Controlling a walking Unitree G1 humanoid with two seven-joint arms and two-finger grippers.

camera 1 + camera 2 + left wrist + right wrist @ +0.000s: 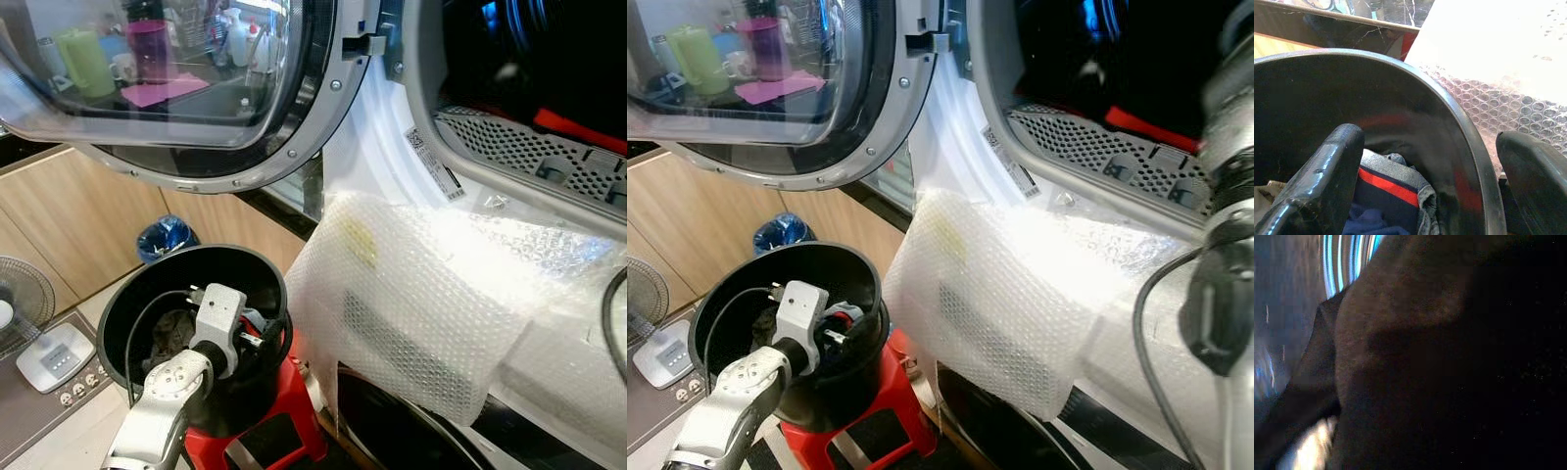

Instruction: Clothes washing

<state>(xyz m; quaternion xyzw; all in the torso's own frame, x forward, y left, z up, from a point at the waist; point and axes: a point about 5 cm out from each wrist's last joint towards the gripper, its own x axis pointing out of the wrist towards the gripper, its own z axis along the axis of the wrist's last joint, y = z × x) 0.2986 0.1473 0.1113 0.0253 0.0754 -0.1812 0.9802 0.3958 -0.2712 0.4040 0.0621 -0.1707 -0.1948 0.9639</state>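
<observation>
Left gripper point(1425, 181), fingers spread, straddles right rim of black bucket point(132, 294) on red stool point(294, 411); bubble wrap point(421, 304) drapes the washer point(392, 147) front; right gripper's fingers: cannot tell.

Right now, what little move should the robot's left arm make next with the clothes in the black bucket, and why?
Probably lower the left gripper a little deeper into the black bucket and close on the navy garment with the red stripe. Its fingers stand open, one inside the bucket just above that cloth and one outside the rim, holding nothing. The washer door is already open.
</observation>
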